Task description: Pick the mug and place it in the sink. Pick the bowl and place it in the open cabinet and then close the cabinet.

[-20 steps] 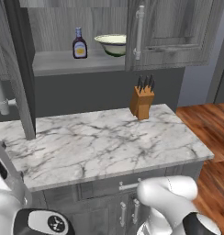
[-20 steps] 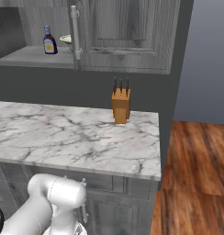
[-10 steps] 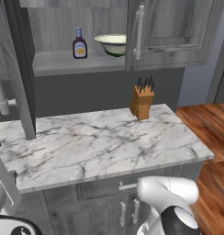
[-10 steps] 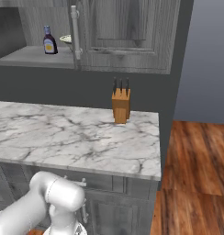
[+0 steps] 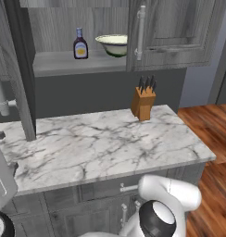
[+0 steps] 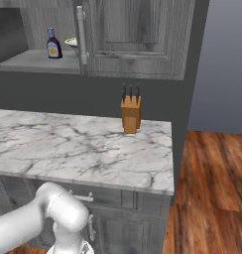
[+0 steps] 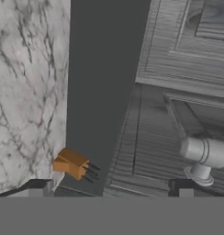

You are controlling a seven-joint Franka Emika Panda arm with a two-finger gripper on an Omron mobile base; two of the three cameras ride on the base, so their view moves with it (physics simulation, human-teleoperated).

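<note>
My fingers point(image 7: 38, 186) stand wide, empty, before the wood-grain cabinet point(image 7: 187, 59); the round bowl point(image 5: 114, 45) sits shelved, unmoved since earlier.

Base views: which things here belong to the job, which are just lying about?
Job:
- bowl, on the cabinet shelf
- cabinet, left door open, right door shut
- gripper, open, holding nothing

Lying about:
- sauce bottle, on the shelf beside the bowl
- knife block, on the marble counter
</note>
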